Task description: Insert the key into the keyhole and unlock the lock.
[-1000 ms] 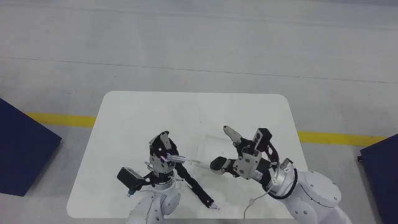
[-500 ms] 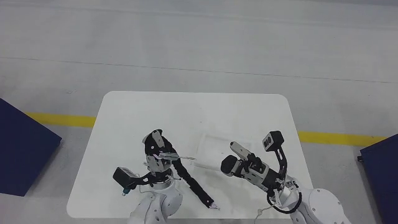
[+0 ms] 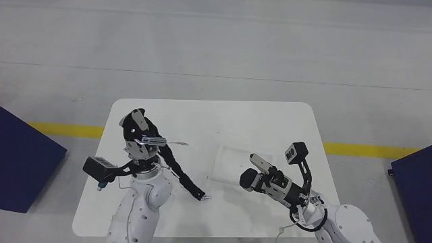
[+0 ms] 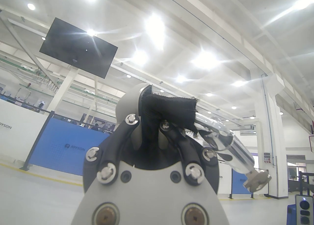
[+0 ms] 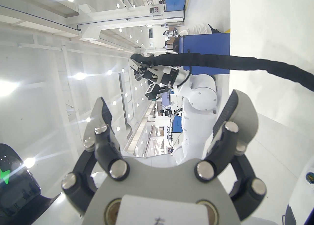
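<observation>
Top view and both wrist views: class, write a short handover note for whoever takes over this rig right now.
Left gripper: shut on a shiny metal piece, held up above the left part of the table.
Right gripper: open and empty, over the table's right part, apart from the piece.
Things: a flat key-like head sticks out of the piece's far end. It looks like a key seated in the lock, though I cannot be sure.
Done: probably the insertion.
Left: turn the key and confirm that the lock opens; whether it has cannot be seen.

metal piece [image 4: 228,147] part-hidden inside padded left hand [image 4: 169,113], black cable [image 5: 245,63] cut by edge
</observation>
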{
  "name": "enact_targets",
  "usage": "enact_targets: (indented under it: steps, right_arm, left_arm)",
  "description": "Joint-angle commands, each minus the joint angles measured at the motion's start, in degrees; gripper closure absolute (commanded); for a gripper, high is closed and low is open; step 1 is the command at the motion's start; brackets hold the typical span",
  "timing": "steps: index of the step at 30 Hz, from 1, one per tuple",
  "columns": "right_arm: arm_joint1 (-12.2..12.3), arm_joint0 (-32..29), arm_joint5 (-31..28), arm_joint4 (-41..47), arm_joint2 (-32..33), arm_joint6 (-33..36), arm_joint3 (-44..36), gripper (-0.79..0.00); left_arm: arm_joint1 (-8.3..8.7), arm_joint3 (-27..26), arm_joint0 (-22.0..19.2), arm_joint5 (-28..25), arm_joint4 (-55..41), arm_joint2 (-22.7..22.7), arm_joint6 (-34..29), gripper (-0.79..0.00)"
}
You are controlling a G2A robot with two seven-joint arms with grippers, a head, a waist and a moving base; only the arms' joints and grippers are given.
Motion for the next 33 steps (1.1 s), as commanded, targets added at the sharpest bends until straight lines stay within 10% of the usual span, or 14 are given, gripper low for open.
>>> enact_targets:
  steps: [1,11,33]
  right_arm:
    - [0.0,0.0,0.0,0.0,0.0,0.0,0.0,-0.785]
    - [0.0,0.0,0.0,0.0,0.0,0.0,0.0,-0.785]
    - [0.0,0.0,0.0,0.0,0.0,0.0,0.0,-0.785]
  left_arm:
    - [0.11,0.1,-1.9,-0.3,0.0,-0.6,-1.3,0.000]
    - [-0.03,5.2,-11.6,-0.3,0.7,-0.2,-3.1,0.000]
    - [2.81,43.3,-17.2,2.7,21.5,0.7,-6.4,0.000]
